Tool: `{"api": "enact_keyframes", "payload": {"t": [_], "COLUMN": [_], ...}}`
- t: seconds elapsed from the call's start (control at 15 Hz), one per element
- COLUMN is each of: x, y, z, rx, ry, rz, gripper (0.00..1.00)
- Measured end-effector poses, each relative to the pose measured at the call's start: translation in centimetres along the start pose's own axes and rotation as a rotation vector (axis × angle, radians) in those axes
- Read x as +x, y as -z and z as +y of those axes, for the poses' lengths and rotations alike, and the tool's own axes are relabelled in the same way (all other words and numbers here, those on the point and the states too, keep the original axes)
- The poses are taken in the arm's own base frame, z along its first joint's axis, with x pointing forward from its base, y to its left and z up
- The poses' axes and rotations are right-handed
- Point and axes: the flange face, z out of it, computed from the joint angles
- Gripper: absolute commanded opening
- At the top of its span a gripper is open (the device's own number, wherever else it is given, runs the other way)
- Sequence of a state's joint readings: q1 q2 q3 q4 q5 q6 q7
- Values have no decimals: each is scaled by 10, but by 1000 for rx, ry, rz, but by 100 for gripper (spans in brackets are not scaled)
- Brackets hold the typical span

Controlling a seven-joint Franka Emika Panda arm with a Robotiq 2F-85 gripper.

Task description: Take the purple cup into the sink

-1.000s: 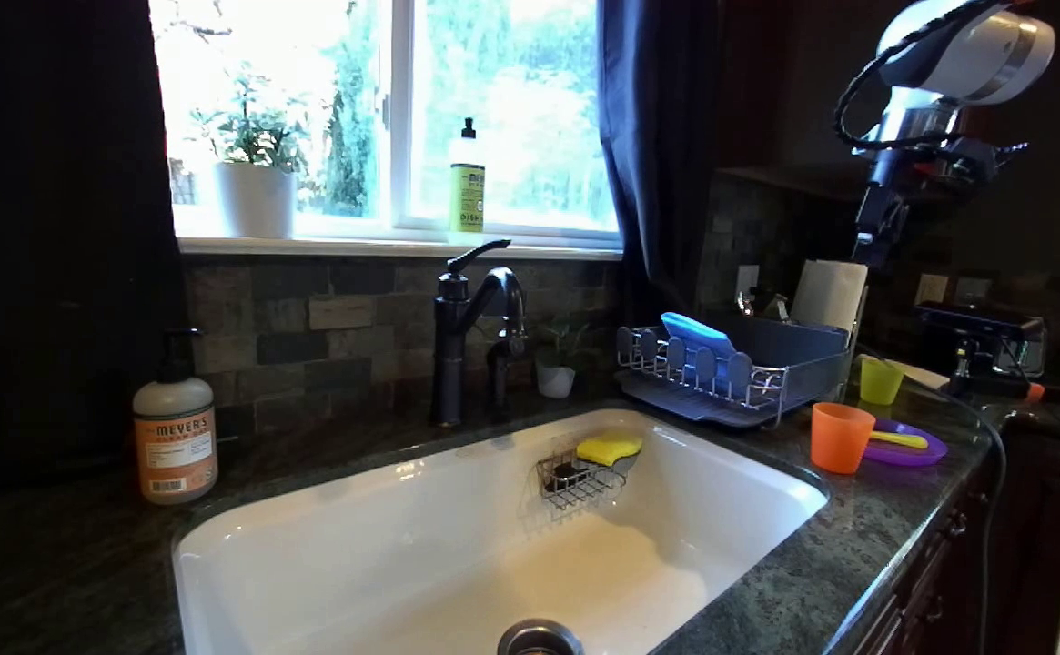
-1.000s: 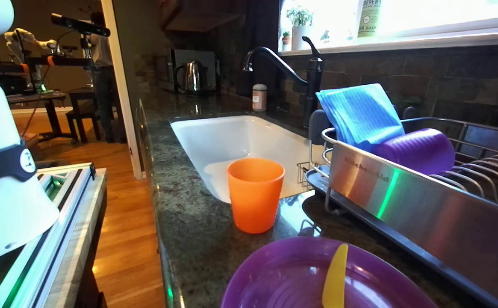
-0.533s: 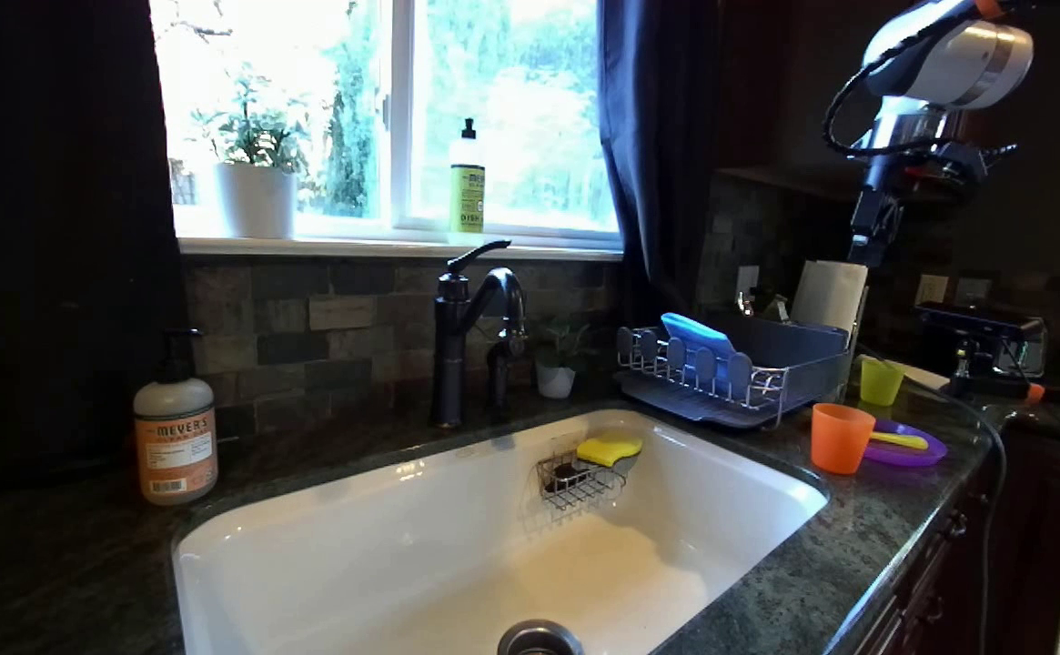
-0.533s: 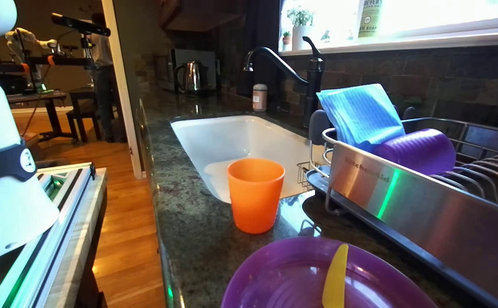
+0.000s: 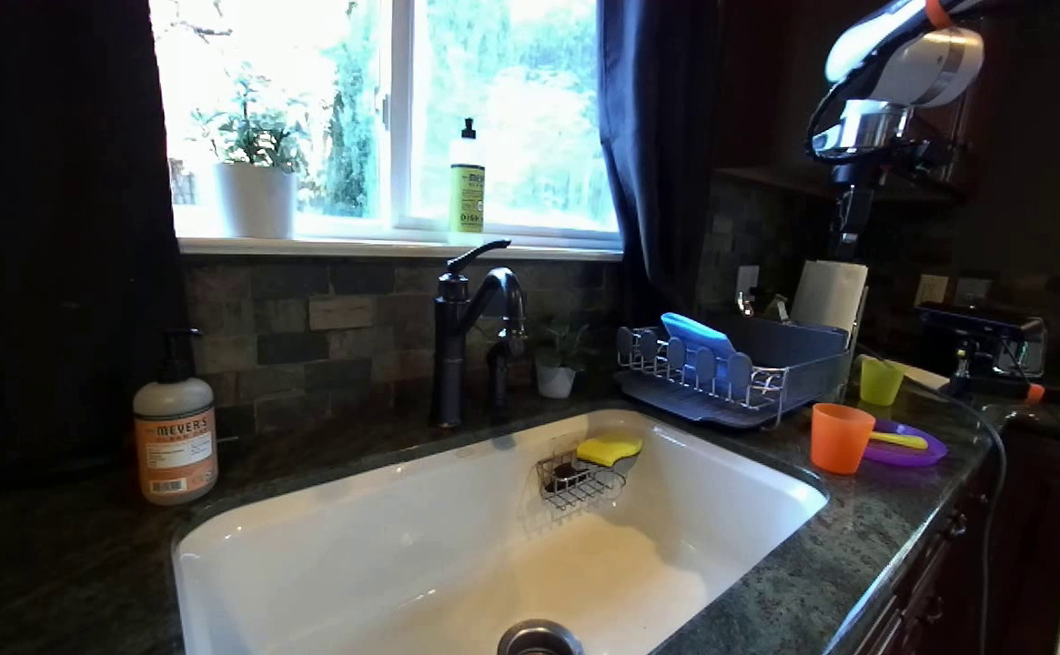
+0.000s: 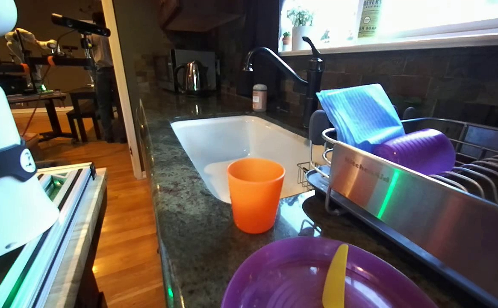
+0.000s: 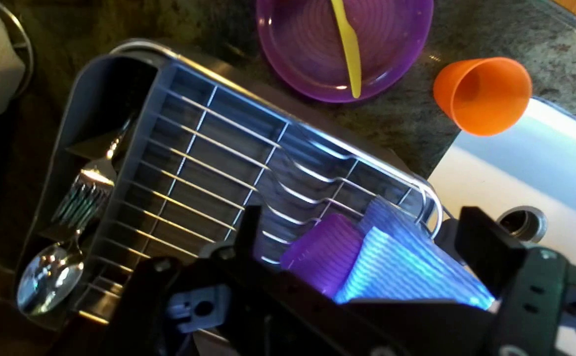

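While the gripper (image 7: 367, 235) hangs above the dish rack (image 7: 218, 163) in the wrist view, its two fingers stand spread wide apart. Nearest in an exterior view, a purple plate (image 6: 278, 273) sits on the dark counter (image 6: 197, 239) with a yellow knife (image 6: 336, 278) lying on it. Just past it an orange cup (image 6: 256, 196) stands upright near the white sink (image 6: 231, 132). To the right, inside the rack, the purple cup (image 6: 419, 152) lies on its side against a blue cloth (image 6: 362, 115). The sink is set into the counter beyond, a dark faucet (image 6: 313, 85) rising at its right side. By the far right corner stands a soap bottle (image 6: 259, 98); a shiny kettle (image 6: 192, 77) is farther still, to the left.
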State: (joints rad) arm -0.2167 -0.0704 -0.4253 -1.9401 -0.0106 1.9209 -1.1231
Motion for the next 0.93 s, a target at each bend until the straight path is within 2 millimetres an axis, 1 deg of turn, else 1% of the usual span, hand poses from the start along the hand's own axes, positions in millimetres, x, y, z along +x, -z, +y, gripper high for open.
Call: {"api": "enact_keyframes", "payload": {"t": [0.27, 0.4, 0.47, 0.53, 0.8, 0.93], "x": [69, 96, 103, 104, 98, 100], "y": [-10, -20, -25, -27, -21, -25], "z": [14, 17, 17, 17, 20, 19], "rx": [-22, -20, -17, -15, -22, -13], "ry": [107, 132, 138, 140, 130, 152], "rz": [-26, -35, -41, -43, -36, -34], "gripper": [100, 100, 100, 100, 100, 100]}}
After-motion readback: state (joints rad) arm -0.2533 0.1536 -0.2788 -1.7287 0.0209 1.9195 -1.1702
